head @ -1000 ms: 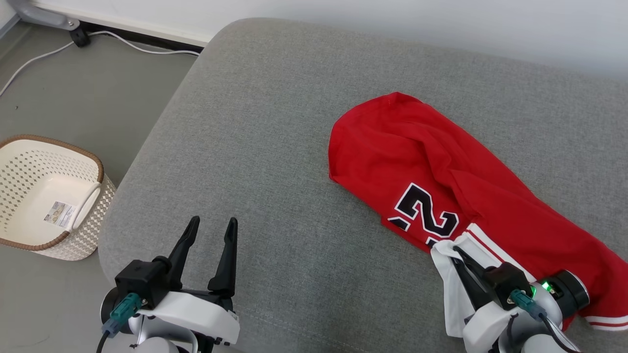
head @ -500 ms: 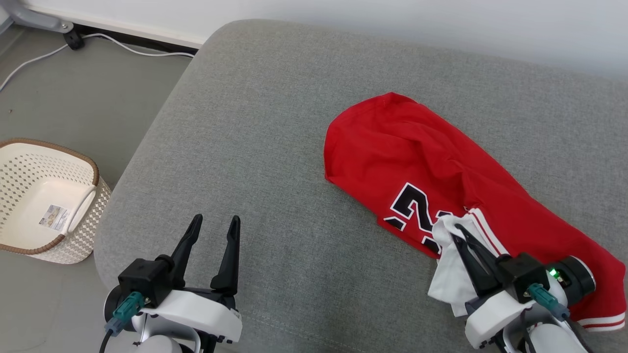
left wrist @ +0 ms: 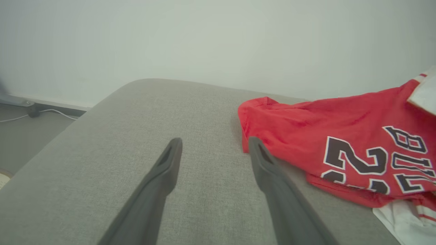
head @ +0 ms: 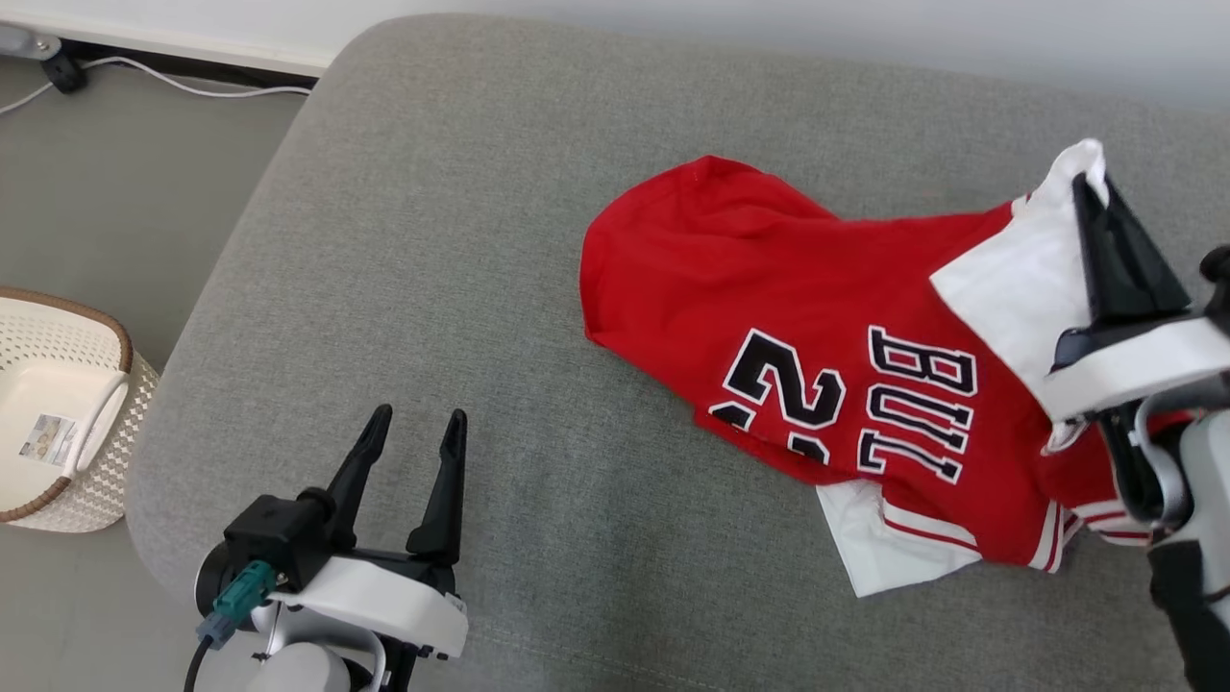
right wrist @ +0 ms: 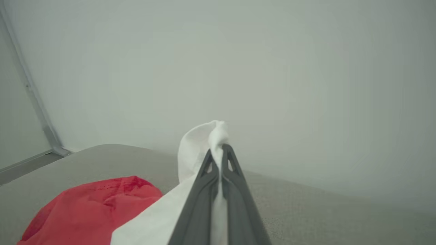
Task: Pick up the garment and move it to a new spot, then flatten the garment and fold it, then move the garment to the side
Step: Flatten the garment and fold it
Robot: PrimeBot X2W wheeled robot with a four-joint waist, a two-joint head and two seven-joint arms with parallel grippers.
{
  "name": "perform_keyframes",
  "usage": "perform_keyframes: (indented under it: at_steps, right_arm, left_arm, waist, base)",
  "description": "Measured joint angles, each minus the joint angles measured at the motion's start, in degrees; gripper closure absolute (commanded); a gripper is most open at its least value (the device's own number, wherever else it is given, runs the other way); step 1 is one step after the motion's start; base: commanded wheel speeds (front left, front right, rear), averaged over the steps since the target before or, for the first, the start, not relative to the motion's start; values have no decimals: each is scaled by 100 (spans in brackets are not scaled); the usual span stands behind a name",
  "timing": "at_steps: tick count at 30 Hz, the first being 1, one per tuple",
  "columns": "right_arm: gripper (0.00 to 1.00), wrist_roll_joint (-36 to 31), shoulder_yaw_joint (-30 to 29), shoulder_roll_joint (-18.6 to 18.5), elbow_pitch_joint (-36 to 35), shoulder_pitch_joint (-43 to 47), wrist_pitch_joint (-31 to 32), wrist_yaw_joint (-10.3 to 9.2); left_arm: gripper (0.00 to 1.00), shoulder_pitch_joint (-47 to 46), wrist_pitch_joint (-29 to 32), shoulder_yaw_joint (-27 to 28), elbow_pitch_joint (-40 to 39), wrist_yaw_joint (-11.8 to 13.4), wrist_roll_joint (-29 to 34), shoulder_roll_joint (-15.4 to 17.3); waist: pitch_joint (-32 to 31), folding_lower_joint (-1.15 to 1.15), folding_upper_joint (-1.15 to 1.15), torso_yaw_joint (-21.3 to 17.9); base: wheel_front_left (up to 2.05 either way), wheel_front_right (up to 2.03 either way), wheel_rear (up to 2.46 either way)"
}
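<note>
In the head view, the red jersey (head: 798, 317) is spread at 2 o'clock on the grey couch (head: 480, 240). Its white corner is pinched and lifted by the right hand (head: 1086, 185) at 3 o'clock. The left hand (head: 420, 418) is seen wide and empty at 7 o'clock. In the left wrist view, the jersey is found at 3 o'clock, beside the spread fingers (left wrist: 163, 177). In the right wrist view, white cloth is clamped between closed fingers (right wrist: 204, 190).

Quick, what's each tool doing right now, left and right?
Left tool: open, holding nothing, over the grey cushion.
Right tool: shut on a white flap of the red jersey, lifting it.
</note>
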Motion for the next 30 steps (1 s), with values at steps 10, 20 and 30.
perform_keyframes:
  at_steps: [10, 20, 30]
  right_arm:
    - [100, 481, -483, -426, 2476, -1511, 147, 0]
    - [0, 608, -664, -414, 3904, -2245, 69, 0]
    - [0, 789, -510, -404, 3871, -2131, -219, 0]
  left_arm:
    - [0, -503, 0, -160, -1, -191, 81, -131]
    - [0, -675, 0, -170, 147, -302, 132, -254]
    - [0, -700, 0, -85, 234, -301, 180, -182]
  waist:
    - [574, 0, 0, 11]
    - [886, 0, 0, 36]
    - [656, 0, 0, -308]
  base:
    - [0, 0, 0]
    - [0, 0, 0]
    - [0, 0, 0]
